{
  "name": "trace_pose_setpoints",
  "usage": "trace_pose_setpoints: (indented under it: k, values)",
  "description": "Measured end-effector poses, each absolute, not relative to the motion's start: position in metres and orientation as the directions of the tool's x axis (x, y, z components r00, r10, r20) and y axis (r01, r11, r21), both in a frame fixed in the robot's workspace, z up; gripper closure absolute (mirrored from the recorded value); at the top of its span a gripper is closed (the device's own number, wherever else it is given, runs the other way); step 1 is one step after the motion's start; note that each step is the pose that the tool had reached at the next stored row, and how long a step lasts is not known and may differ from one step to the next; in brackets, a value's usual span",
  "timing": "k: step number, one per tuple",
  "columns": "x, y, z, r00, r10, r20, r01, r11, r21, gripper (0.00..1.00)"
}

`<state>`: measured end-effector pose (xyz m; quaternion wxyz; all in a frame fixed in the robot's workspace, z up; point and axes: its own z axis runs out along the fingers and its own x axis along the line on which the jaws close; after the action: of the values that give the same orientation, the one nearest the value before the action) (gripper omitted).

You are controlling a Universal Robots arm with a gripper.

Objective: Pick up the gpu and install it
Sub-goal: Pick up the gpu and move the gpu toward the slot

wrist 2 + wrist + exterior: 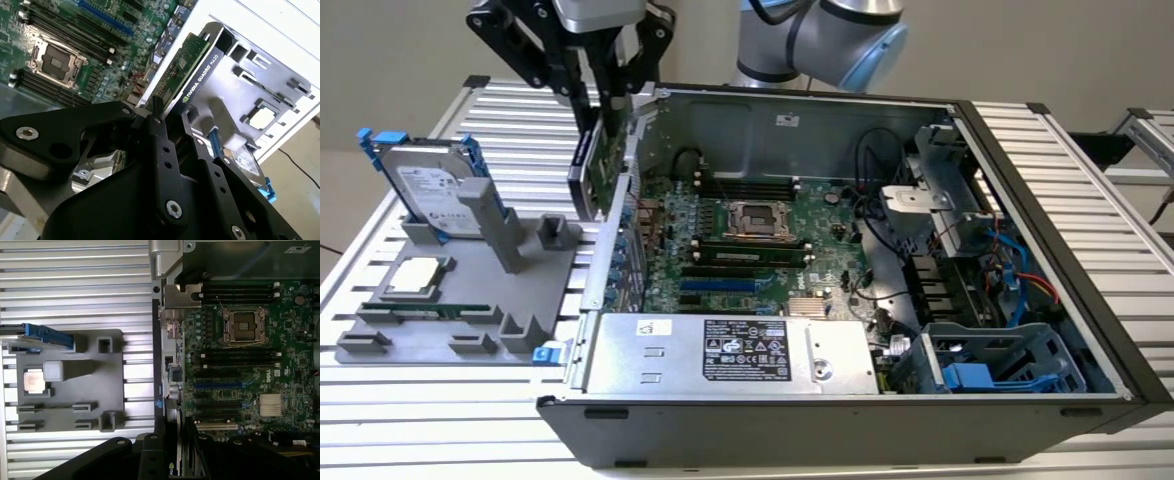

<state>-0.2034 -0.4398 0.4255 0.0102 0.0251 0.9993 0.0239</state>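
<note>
Pincer clamps gpu by case housing motherboard.

Open computer case, hard drive upright on grey fixture

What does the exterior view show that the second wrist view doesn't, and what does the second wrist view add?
Exterior view: the whole open case, its power supply, the drive cage and the arm above. Second wrist view: the gpu edge-on and close, green board beside black cover, clamped in the gripper. Both: the gripper shut on the gpu, the motherboard with its bare processor socket, and the gray fixture holding a processor chip.
</note>
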Motion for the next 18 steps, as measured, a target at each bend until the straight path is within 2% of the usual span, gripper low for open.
trace_pose_setpoints:
  k: [18]
  values:
    - [-0.182, -0.44, 0.425, -0.999, 0.051, -0.019, 0.05, 0.998, 0.048, 1.0]
